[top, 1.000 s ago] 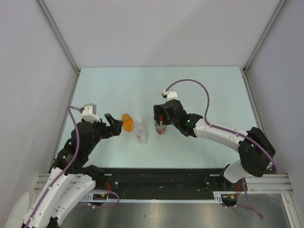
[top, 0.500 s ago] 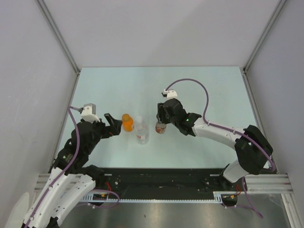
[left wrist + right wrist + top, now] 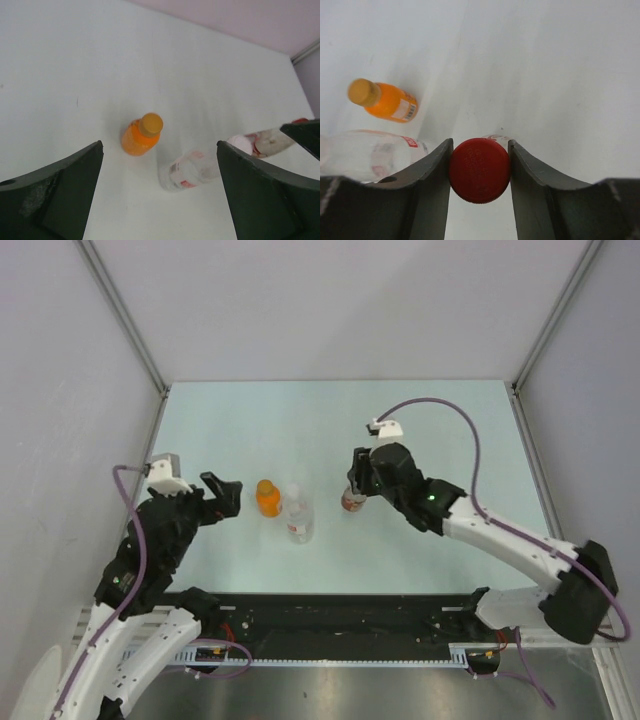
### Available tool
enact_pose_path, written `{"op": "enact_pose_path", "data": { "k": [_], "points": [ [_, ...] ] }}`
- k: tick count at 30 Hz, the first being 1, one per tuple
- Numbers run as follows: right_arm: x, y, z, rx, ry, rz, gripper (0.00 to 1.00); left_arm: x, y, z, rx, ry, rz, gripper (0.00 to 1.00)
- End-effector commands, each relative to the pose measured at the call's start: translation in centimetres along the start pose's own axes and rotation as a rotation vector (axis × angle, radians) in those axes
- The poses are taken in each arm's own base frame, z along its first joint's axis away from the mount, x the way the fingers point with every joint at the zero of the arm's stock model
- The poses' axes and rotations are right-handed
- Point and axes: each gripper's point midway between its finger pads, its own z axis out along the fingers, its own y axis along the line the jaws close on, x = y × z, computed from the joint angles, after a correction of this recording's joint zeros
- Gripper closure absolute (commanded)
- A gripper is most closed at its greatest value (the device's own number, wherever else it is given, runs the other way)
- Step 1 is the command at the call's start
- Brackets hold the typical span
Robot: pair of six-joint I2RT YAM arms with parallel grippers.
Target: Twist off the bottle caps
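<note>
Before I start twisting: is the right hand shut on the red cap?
Shut: right hand has both fingers pressed against the red cap.

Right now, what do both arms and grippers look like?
The left arm and right arm have white links and black joints. A purple cable loops to each wrist. The left gripper and right gripper are black, with two broad curved fingers.

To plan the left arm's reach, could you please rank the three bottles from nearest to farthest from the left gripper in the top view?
1. Orange bottle, just right of the left gripper.
2. Clear bottle, middle of the row.
3. Red-capped bottle, far right, its red cap in the right gripper.
</note>
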Motion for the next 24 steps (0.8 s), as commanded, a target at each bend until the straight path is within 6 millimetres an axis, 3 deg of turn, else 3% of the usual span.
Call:
{"op": "enact_pose_path", "data": {
  "k": [1, 3, 5, 8, 10, 11, 16, 17, 18, 20, 21, 24],
  "points": [
    [-7.0, -0.9, -6.5, 0.025, -0.17, 0.05, 1.0, -8.1, -2.0, -2.9, 0.047, -0.211, 0.021, 0.0],
    [-8.4, -1.0, -9.1, 0.001, -0.205, 0.072, 1.0, -10.5, -4.2, -3.6, 0.131, -0.249, 0.022, 0.0],
    [-9.8, -0.5, -11.1, -0.048, -0.232, 0.104, 1.0, -11.6, -7.7, -4.3, 0.3, -0.247, 0.031, 0.0],
    [-12.0, 0.7, -14.4, -0.151, -0.27, 0.148, 1.0, -11.5, -13.7, -4.7, 0.588, -0.175, 0.057, 0.0],
    [-12.8, 1.2, -16.0, -0.201, -0.276, 0.17, 1.0, -10.6, -16.5, -4.2, 0.725, -0.098, 0.052, 0.0],
    [-13.8, 1.8, -17.1, -0.252, -0.284, 0.183, 1.0, -10.6, -18.3, -5.1, 0.835, -0.088, 0.056, 0.0],
    [-16.0, 2.9, -20.3, -0.419, -0.289, 0.268, 1.0, -12.2, -21.4, -6.1, 0.989, -0.141, 0.11, 0.0],
    [-16.0, 3.9, -21.1, -0.493, -0.265, 0.29, 1.0, -12.2, -21.9, -6.2, 1.013, -0.126, 0.127, 0.0],
    [-16.9, 3.6, -21.3, -0.508, -0.287, 0.309, 1.0, -12.6, -22.7, -7.2, 1.07, -0.119, 0.153, 0.0],
    [-17.1, 4.7, -22.3, -0.601, -0.264, 0.318, 1.0, -12.0, -23.5, -6.4, 1.105, -0.063, 0.156, 0.0],
    [-17.5, 4.6, -22.4, -0.617, -0.265, 0.339, 1.0, -12.0, -24.2, -7.2, 1.155, -0.036, 0.152, 0.0],
    [-18.1, 5.6, -23.2, -0.712, -0.263, 0.323, 1.0, -11.2, -25.3, -6.8, 1.229, 0.038, 0.157, 0.0]
  ]
}}
